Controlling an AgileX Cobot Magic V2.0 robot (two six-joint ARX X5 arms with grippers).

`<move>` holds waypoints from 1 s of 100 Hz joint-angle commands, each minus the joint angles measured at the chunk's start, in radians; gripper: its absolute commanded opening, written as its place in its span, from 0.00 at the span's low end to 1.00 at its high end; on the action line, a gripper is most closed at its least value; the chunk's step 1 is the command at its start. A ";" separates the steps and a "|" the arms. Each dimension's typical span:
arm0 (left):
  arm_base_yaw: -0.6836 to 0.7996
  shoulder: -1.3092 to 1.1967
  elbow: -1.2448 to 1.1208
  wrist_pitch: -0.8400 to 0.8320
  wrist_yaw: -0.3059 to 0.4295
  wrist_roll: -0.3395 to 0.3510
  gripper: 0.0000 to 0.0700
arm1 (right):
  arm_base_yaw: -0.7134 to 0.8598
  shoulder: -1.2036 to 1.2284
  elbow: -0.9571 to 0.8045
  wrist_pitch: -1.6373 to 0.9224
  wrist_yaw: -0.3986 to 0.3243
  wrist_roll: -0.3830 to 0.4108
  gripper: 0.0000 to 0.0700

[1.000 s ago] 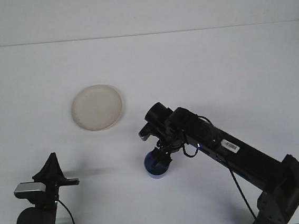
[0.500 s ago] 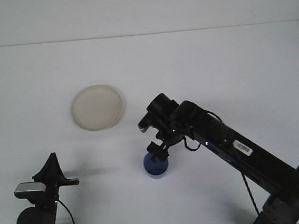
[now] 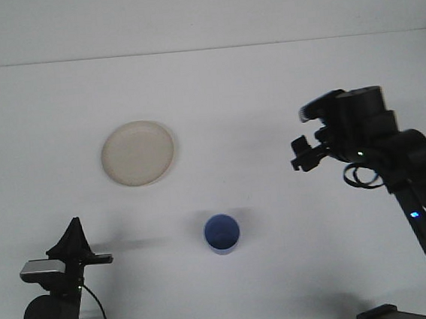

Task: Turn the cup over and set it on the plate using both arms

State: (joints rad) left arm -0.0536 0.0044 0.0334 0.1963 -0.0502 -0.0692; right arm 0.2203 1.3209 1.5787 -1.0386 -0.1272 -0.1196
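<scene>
A blue cup [image 3: 222, 233] stands upright on the white table near the front middle, its mouth facing up, with nothing touching it. The round cream plate [image 3: 138, 152] lies flat to the upper left of the cup and has nothing on it. My right gripper [image 3: 302, 155] hangs in the air well to the right of the cup and higher in the view, open and holding nothing. My left gripper [image 3: 74, 239] sits low at the front left corner, pointing level toward the back of the table, far from both cup and plate.
The right arm [image 3: 419, 185] runs down the right edge of the view. The left arm's base and cable [image 3: 54, 310] fill the front left corner. The table's far edge [image 3: 202, 49] meets a pale wall.
My right gripper let go of the blue cup, lifted off it and swung far to the right. The cup stays upright where it was set. The left arm has not moved.
</scene>
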 commanded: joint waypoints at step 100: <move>0.000 -0.001 0.014 0.006 -0.002 -0.003 0.02 | -0.202 -1.026 -1.026 0.634 0.056 0.172 0.00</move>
State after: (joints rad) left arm -0.0536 0.0044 0.0345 0.1955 -0.0498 -0.0692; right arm 0.0185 0.2913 0.5434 -0.4122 -0.0738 0.0490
